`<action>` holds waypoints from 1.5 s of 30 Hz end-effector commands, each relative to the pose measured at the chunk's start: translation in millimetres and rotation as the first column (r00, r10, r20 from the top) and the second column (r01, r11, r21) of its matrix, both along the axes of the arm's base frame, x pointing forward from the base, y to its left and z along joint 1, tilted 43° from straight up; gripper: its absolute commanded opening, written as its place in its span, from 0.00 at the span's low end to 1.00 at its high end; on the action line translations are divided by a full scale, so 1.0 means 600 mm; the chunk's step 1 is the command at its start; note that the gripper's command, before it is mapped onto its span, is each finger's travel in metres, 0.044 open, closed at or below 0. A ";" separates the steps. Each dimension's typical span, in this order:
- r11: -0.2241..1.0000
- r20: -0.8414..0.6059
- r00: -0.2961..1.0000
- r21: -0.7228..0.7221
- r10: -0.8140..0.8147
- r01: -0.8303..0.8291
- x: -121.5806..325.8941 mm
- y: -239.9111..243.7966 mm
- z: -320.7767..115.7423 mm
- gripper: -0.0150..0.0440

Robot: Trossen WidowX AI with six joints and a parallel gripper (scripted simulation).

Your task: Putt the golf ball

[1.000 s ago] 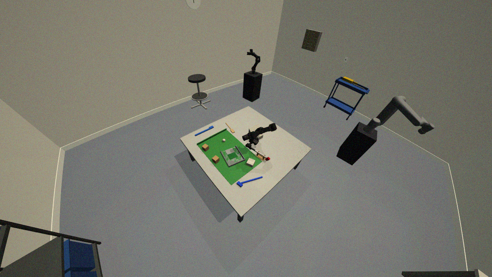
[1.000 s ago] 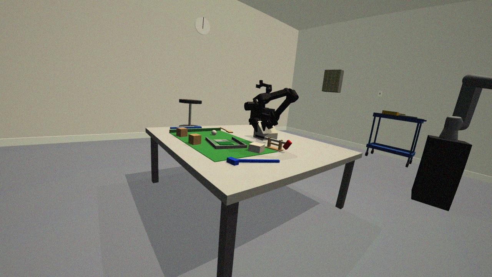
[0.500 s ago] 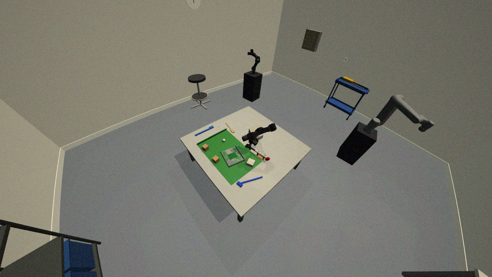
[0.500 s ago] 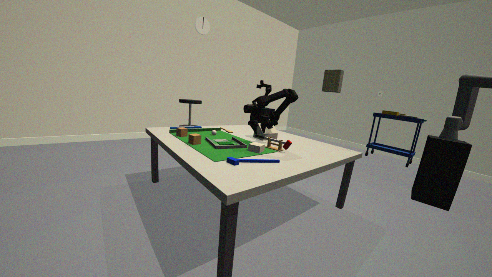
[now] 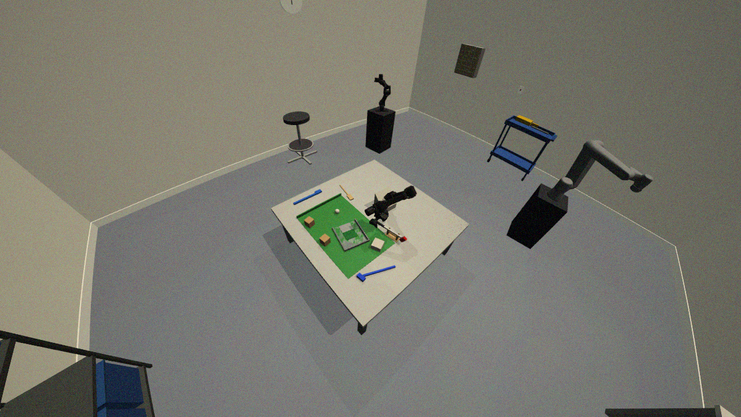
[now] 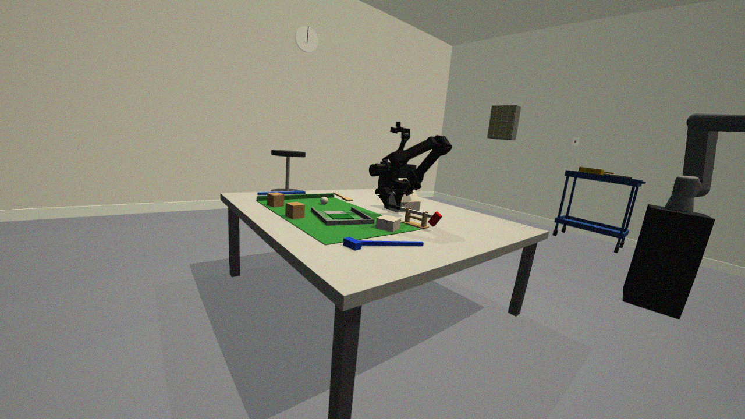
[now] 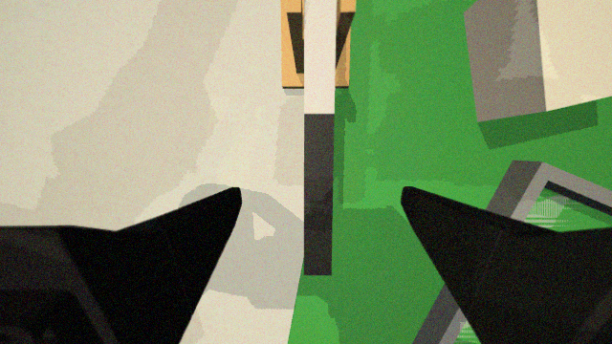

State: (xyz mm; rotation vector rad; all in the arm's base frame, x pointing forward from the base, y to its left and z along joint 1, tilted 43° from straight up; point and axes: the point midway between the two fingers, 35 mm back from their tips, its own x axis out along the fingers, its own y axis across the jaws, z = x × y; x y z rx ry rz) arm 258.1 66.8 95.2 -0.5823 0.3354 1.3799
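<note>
The red putter [image 5: 403, 238] [image 6: 435, 219] [image 7: 319, 57] rests in a wooden stand [image 5: 392, 236] [image 6: 417, 224] [image 7: 293, 78], its red head on the side away from the arm. Its pale shaft ends in a dark grip. My gripper [image 5: 374, 222] [image 6: 391, 207] [image 7: 320, 194] is open and empty, low at the grip end. In the wrist view the grip runs between the two fingertips; whether they reach down beside it, I cannot tell. The white golf ball [image 5: 337, 211] [image 6: 323, 199] lies on the green mat. The raised green [image 5: 350, 233] [image 6: 341, 215] is inside a grey-walled frame.
A white block [image 5: 377, 244] [image 6: 388, 223] [image 7: 574, 48] lies on the mat beside the stand. Two orange-brown blocks [image 5: 309, 222] [image 5: 325, 239] [image 6: 275, 199] [image 6: 294, 209] stand along the mat's far side from the arm. A blue putter [image 5: 380, 270] [image 6: 390, 243] lies off the mat's end.
</note>
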 end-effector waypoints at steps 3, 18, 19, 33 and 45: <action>1.000 -0.011 1.000 0.008 -0.003 0.003 -0.001 0.008 -0.009 1.00; 1.000 -0.011 1.000 0.009 -0.003 0.003 0.005 0.029 -0.033 1.00; 1.000 -0.011 1.000 0.009 -0.003 0.003 0.005 0.029 -0.033 1.00; 1.000 0.003 1.000 0.001 0.000 0.000 0.008 0.026 -0.028 0.47; 1.000 0.003 1.000 0.001 0.000 0.000 0.008 0.025 -0.028 0.25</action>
